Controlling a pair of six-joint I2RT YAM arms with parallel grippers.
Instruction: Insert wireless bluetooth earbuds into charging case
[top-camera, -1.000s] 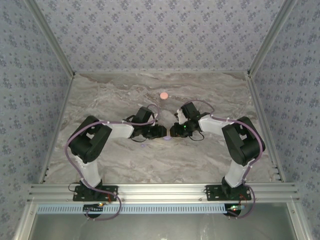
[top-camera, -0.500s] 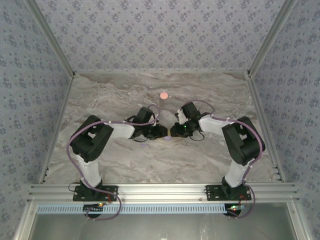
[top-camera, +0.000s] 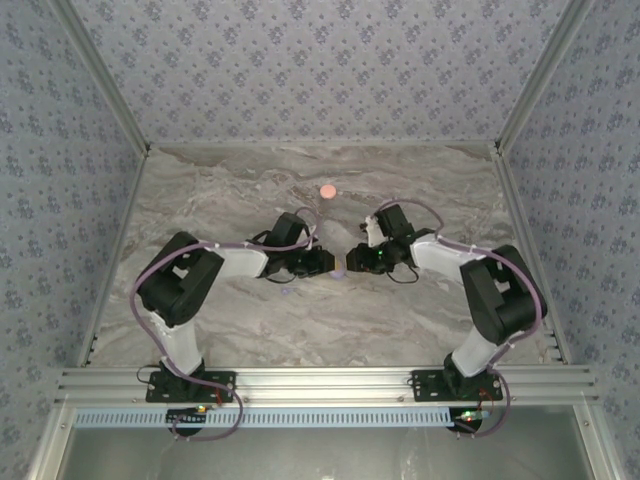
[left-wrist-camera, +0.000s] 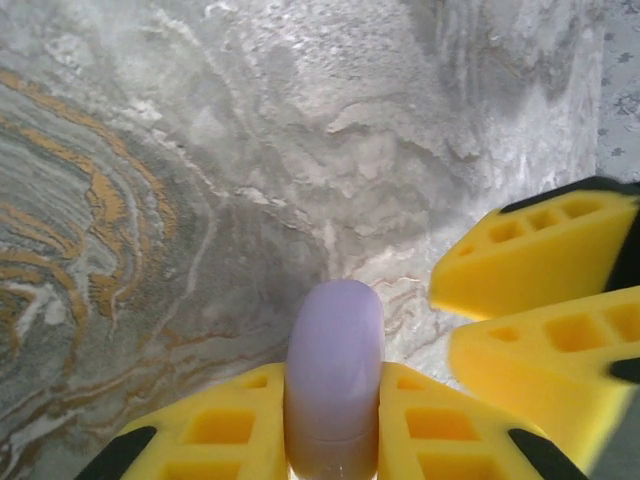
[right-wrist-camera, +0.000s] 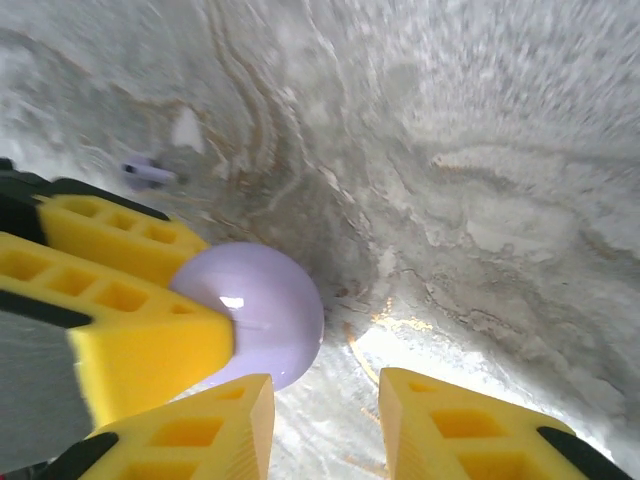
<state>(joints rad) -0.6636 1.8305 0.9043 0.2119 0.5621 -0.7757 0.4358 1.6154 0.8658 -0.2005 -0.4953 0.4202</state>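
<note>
The left hand (left-wrist-camera: 333, 395) is clamping the lavender round case (right-wrist-camera: 262, 310) edge-on between its jaws over the middle of the bench (top-camera: 200, 190). The right hand (right-wrist-camera: 325, 405) is standing partly open and empty just beside it. One lavender earbud (right-wrist-camera: 148, 174) is lying on the bench near the left hand, apart from the case

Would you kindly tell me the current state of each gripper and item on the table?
left gripper: shut on the lavender disc.
right gripper: open, empty, beside that disc.
lavender disc: looks closed, clamped on edge.
salmon-pink disc: lying on the table, apart from both grippers.
lavender earbud: loose on the table, not in a case.
</note>
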